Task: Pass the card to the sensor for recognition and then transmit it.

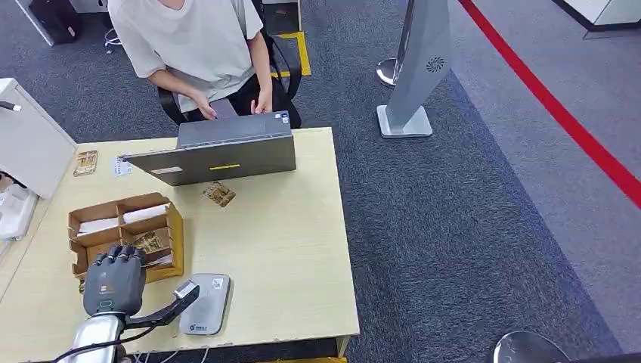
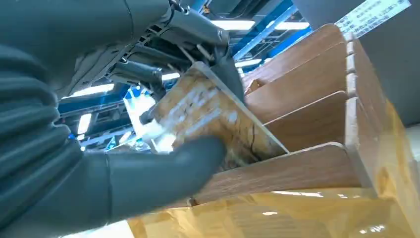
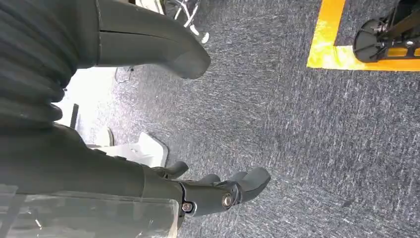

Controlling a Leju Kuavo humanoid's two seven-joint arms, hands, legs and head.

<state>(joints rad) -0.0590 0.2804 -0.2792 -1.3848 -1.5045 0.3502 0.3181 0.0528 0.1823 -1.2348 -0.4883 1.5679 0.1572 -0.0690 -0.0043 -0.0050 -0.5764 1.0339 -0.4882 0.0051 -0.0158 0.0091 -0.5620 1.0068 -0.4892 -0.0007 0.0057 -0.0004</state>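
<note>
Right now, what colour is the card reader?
Grey card reader, clearest in the head view.

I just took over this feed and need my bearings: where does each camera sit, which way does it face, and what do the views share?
Head view: high on the body, looking forward and down at the table, card box, sensor, laptop and a seated person; left hand shows.
Left wrist view: behind the left hand, close on a card it pinches at the card box.
Right wrist view: hanging arm, facing the carpet; right hand holds nothing.
Shared: head and left wrist views both show the left hand and card box.
</note>
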